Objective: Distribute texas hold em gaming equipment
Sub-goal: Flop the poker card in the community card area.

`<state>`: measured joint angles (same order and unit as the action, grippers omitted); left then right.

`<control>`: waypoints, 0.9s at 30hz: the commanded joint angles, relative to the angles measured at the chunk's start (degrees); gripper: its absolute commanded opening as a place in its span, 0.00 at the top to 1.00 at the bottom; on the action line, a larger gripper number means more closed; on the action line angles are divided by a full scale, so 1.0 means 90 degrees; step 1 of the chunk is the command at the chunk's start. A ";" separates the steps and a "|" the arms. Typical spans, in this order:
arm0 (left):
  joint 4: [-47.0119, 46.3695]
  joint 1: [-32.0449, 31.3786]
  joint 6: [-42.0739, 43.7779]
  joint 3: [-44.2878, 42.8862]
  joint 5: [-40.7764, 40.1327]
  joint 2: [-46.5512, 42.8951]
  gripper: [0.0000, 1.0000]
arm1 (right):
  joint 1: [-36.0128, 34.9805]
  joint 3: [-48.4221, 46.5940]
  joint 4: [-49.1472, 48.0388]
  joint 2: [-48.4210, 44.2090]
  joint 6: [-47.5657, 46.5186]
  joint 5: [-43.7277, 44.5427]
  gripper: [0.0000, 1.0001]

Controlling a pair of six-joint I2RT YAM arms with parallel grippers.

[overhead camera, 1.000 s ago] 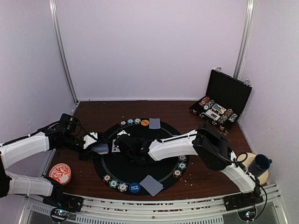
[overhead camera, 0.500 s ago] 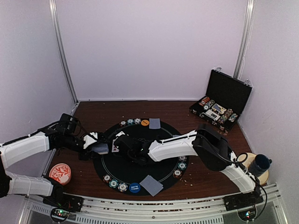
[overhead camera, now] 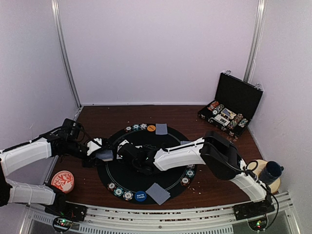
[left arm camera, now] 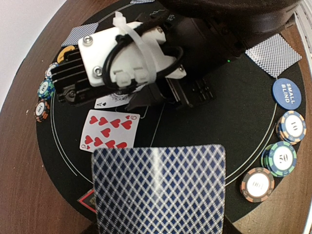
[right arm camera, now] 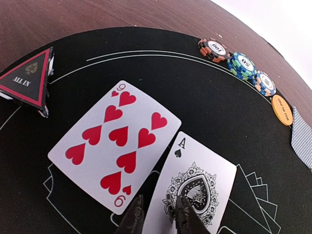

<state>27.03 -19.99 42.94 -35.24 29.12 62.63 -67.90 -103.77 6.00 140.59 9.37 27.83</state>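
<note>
1. Room: the round black mat [overhead camera: 146, 178] sits mid-table [overhead camera: 107, 117]. The right arm reaches across it from the right rim. Bare felt shows between the face-up cards and the near chips.
2. Right gripper [right arm camera: 158, 218]: low over the near edge of the ace of spades [right arm camera: 195, 187], fingertips a narrow gap apart, nothing clamped. The ace lies flat, just beside the nine of hearts [right arm camera: 117, 146]. The ALL IN triangle marker [right arm camera: 29, 78] stands near the nine, at the mat's left rim.
3. Left gripper [overhead camera: 102, 152]: at the left rim, clamped on a blue-backed card [left arm camera: 158, 190] held above the felt. I cannot tell whether it is one card or several.
4. Count:
   - two face-up cards
   - three face-down cards [overhead camera: 161, 128] on the mat, far, near and right
   - nine poker chips [overhead camera: 135, 127] showing, three each at the far, near and right rims
   - one orange button disc [overhead camera: 151, 128]
   - one blue SMALL BLIND disc [left arm camera: 286, 93]
   - one triangle marker
</note>
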 commanded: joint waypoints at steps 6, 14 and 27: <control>-0.0205 -0.0006 -0.0016 0.0010 0.0005 -0.0055 0.85 | -0.0156 -0.0099 0.0197 -0.0016 0.0029 0.0025 0.70; -0.0219 -0.0003 -0.0015 0.0010 0.0005 -0.0028 0.85 | -0.0184 -0.0121 0.0242 -0.0083 0.0034 0.0090 0.61; -0.0219 -0.0003 -0.0016 -0.0001 0.0001 -0.0013 0.85 | -0.0298 -0.0101 0.0307 -0.0446 0.0043 0.0301 0.53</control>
<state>27.03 -19.99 42.94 -35.24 28.91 62.65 -69.58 -103.94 7.05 140.07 9.39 28.86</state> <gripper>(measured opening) 0.508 0.466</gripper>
